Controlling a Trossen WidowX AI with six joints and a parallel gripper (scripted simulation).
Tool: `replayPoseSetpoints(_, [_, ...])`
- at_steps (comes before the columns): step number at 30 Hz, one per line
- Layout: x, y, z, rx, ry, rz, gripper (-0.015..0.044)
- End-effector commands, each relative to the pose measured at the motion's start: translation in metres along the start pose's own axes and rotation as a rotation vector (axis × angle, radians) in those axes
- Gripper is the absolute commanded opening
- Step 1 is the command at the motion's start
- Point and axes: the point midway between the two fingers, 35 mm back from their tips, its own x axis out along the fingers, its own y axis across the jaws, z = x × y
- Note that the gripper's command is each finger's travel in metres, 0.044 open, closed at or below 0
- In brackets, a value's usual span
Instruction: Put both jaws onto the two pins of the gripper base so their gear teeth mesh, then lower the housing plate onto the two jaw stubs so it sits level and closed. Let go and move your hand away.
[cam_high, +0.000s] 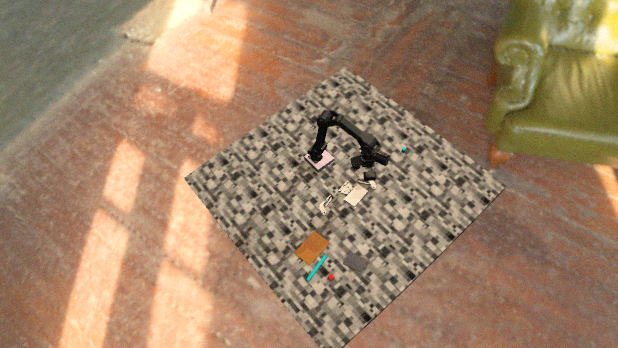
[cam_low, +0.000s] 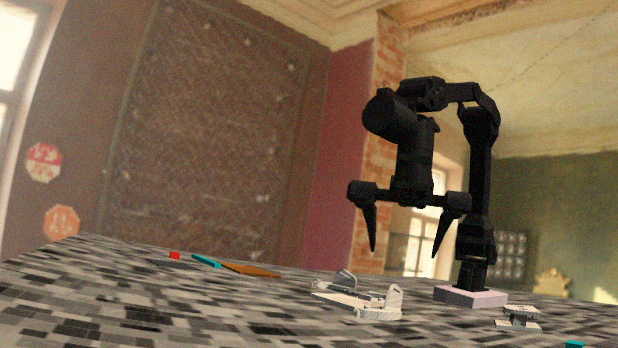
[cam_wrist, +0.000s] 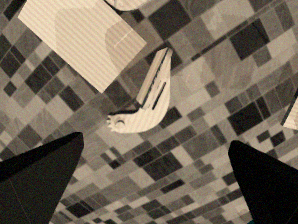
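Observation:
My gripper (cam_low: 403, 254) (cam_wrist: 156, 143) is open and empty, its fingers wide apart, high above the mat. One cream jaw (cam_high: 373, 185) (cam_low: 394, 301) (cam_wrist: 151, 119) lies ahead of the fingertips in the wrist view. The other jaw (cam_high: 323, 207) (cam_low: 345, 281) lies farther away. Between them are a plain cream plate (cam_high: 356, 195) (cam_low: 334, 299) (cam_wrist: 75, 40) and a cream piece with holes (cam_high: 346, 187), whose rounded edge shows at the top of the wrist view. A two-level cream part (cam_low: 521, 310) stands nearer the robot's foot. I cannot tell which piece is the base or housing plate.
An orange sheet (cam_high: 312, 247) (cam_low: 250, 270), a teal bar (cam_high: 317, 268) (cam_low: 205, 260), a dark grey sheet (cam_high: 356, 262) and a red cube (cam_high: 331, 277) (cam_low: 174, 255) lie at the far side. A small teal block (cam_high: 404, 149) (cam_low: 574, 344) lies beyond the gripper.

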Motion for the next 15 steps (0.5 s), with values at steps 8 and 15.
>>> replayPoseSetpoints(8, [0.0008,-0.0001,0.0063,0.356,-0.007,-0.008,0.044])
replayPoseSetpoints(15, [0.0031,0.0001,0.0065,0.379,-0.007,-0.008,0.044])
